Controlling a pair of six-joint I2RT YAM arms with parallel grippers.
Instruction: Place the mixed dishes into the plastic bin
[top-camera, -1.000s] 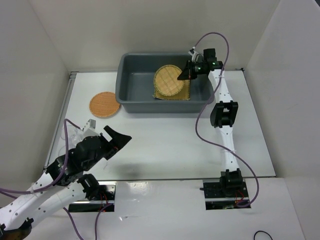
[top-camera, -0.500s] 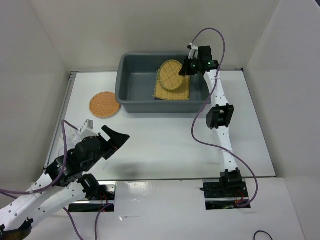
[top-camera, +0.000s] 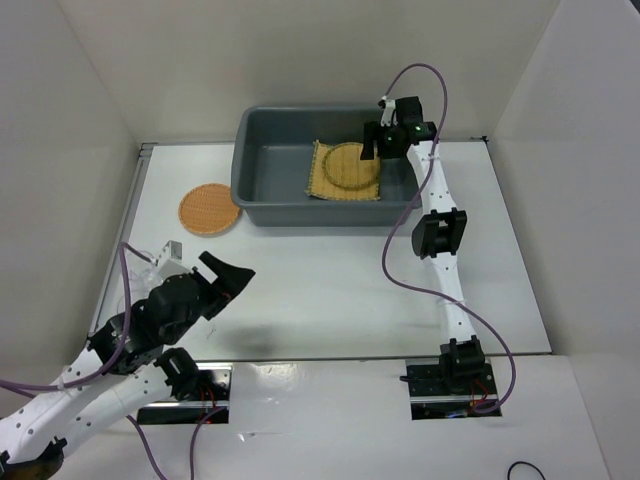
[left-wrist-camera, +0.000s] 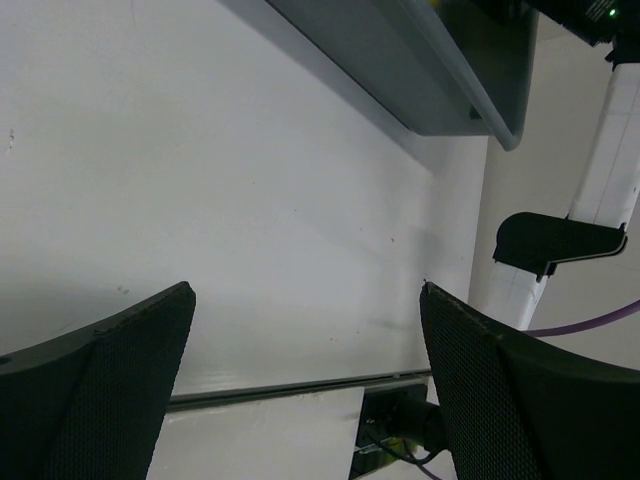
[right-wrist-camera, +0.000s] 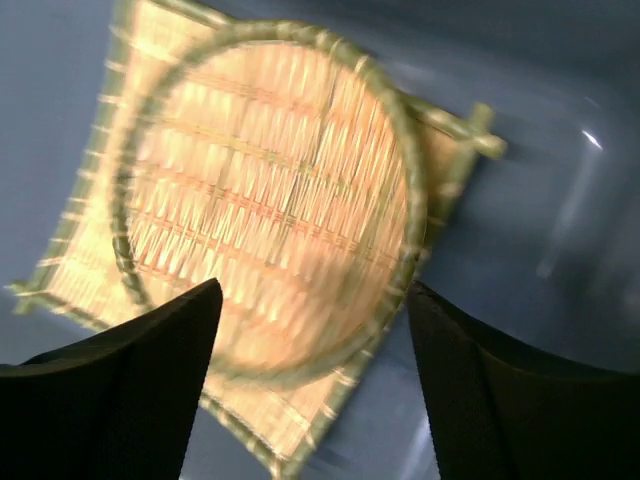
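The round yellow tray (top-camera: 352, 166), woven and rimmed, lies flat on the square mat (top-camera: 318, 176) in the bin's (top-camera: 243, 165) right half; grey floor shows leftward. The right gripper (top-camera: 375, 145) hangs above, fingers spread, empty. The orange-brown tray (top-camera: 209, 209) sits outside, left. The left gripper (top-camera: 225, 275) gapes over the table (top-camera: 330, 270).

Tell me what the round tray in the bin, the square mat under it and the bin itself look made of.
Round tray: woven bamboo strips, pale yellow, matte, with a bound rim.
Square mat: likewise woven bamboo, tan, edge sticks showing.
Bin: likely moulded plastic, dark grey, smooth, slight sheen.
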